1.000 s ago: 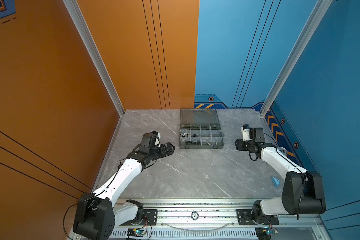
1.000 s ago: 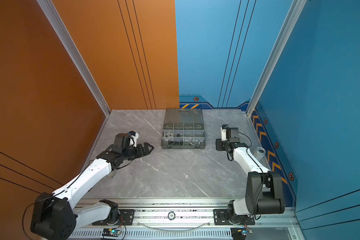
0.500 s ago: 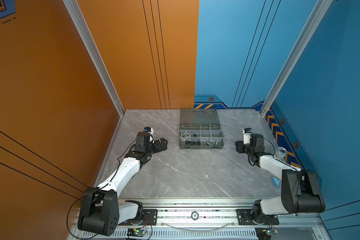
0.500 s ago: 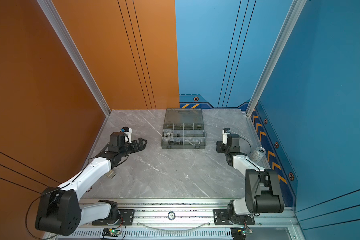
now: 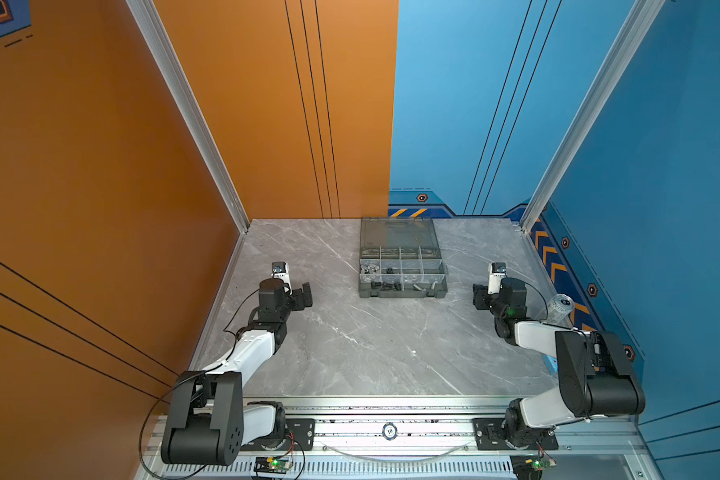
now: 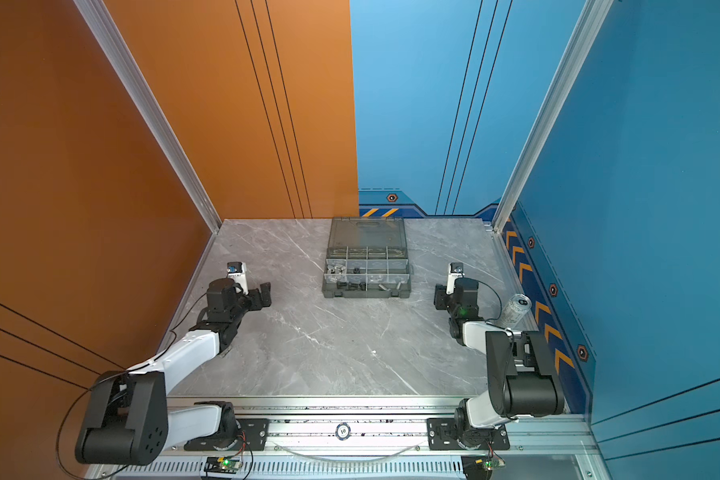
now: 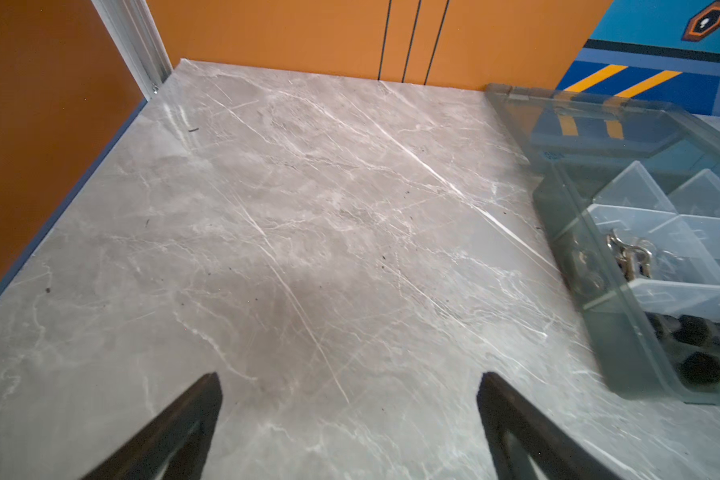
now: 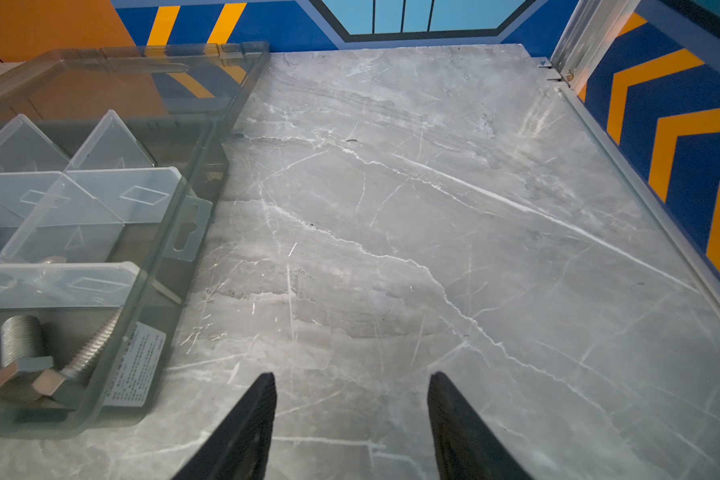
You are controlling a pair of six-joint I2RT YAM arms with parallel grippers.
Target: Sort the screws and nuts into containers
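Note:
The containers are compartments of a smoky grey organizer box [image 5: 403, 294] [image 6: 366, 294] at the table's back centre, its lid lying open behind it. Black screws [image 5: 385, 286] and silver screws [image 5: 427, 286] [image 8: 21, 357] lie in the front row. Silver wing nuts [image 5: 371, 268] [image 7: 632, 257] fill a middle-row compartment at the left. My left gripper [image 5: 306, 295] [image 7: 350, 378] is open and empty over bare table, left of the box. To the box's right, my right gripper [image 5: 479, 297] [image 8: 352, 376] stands open with nothing between its fingers.
A silver drink can [image 5: 560, 307] [image 6: 516, 309] stands by the right wall behind my right arm. A poker chip [image 5: 389, 431] sits on the front rail. An orange wall borders the table on the left and a blue wall on the right.
My left arm has folded back, drawing its gripper leftward from the box. The right arm has drawn in slightly and its jaws have widened a little.

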